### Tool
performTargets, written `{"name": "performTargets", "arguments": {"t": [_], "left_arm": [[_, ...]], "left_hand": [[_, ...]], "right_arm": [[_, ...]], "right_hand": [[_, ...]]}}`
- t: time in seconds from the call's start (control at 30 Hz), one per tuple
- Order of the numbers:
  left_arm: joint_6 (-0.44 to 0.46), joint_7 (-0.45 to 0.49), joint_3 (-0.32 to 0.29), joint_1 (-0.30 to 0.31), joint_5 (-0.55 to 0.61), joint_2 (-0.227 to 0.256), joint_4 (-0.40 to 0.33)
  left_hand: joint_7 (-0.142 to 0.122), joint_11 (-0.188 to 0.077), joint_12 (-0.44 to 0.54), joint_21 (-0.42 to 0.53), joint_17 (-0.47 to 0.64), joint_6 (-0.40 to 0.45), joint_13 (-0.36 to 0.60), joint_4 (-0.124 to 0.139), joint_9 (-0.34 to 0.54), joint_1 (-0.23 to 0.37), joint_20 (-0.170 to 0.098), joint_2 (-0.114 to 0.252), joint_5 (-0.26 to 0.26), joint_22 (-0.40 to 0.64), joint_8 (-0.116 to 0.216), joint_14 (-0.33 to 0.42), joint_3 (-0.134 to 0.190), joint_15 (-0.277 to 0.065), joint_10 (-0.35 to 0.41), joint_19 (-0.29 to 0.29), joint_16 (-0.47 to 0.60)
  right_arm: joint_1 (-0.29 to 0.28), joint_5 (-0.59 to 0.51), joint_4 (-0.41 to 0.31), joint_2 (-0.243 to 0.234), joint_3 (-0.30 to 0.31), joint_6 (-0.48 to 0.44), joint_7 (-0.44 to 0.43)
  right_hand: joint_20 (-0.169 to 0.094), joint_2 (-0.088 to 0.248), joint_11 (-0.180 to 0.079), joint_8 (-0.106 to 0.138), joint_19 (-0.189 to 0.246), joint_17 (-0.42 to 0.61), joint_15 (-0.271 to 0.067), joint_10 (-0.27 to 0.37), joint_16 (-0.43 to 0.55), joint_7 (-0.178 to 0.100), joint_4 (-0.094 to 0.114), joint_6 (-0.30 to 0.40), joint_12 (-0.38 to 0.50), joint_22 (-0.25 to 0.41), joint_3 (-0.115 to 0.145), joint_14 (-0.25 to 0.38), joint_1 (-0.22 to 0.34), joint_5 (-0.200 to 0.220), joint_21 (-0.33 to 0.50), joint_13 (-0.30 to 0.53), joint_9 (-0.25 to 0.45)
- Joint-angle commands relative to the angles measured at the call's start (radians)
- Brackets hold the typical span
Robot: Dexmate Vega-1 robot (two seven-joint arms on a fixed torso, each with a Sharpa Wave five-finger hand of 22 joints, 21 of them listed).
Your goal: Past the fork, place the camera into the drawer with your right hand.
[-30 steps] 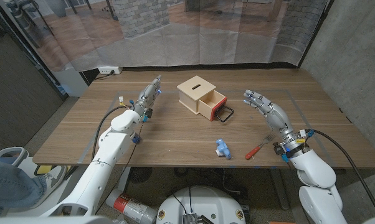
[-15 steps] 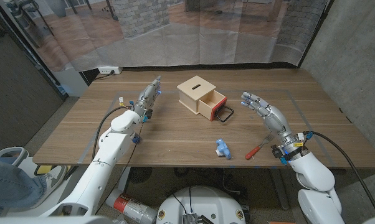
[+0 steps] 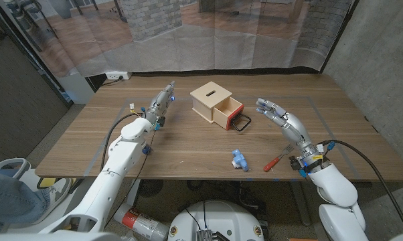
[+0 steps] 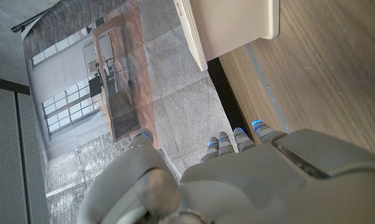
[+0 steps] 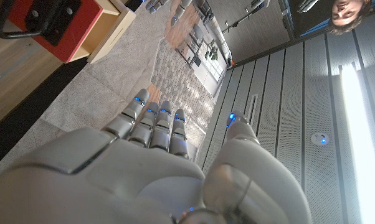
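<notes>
Both hands hold nothing: right hand raised with fingers spread, left hand stretched straight.

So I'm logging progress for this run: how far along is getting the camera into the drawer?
Done: the drawer of the wooden box already stands open. In hand: nothing; the right hand hovers open above the table, beyond the fork, and the left hand holds nothing. Left: the small blue camera lies on the table near the front edge, to be picked up and placed in the drawer.
</notes>
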Motion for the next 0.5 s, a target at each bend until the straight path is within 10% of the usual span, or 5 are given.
{"name": "performTargets", "arguments": {"t": [0.03,0.5], "left_arm": [[-0.002,-0.001,0.001,-0.001,0.003,-0.002,0.005],[0.002,0.001,-0.003,0.021,-0.001,0.003,-0.024]], "left_hand": [[0.003,0.006,0.002,0.000,0.003,0.001,0.003,-0.002,0.003,0.001,-0.004,0.006,-0.002,0.003,0.000,-0.002,-0.005,0.005,0.003,-0.011,0.005],[0.004,0.003,0.002,0.000,0.003,0.001,0.003,-0.002,0.003,0.002,-0.003,0.007,-0.004,0.003,0.000,-0.002,-0.007,0.005,0.003,-0.011,0.005]], "right_arm": [[-0.037,-0.069,-0.020,0.008,0.006,0.046,-0.038],[-0.058,-0.165,-0.023,0.020,0.013,0.122,-0.078]], "right_hand": [[-0.046,0.001,-0.006,0.004,0.012,0.001,-0.008,0.006,-0.001,-0.004,-0.004,0.002,0.004,0.002,0.002,0.009,0.013,0.005,-0.007,0.006,0.003],[-0.046,-0.003,-0.013,0.004,0.016,0.001,-0.008,0.009,-0.002,-0.008,-0.003,0.004,0.004,0.002,0.003,0.011,0.017,0.005,-0.012,0.006,0.003]]}}
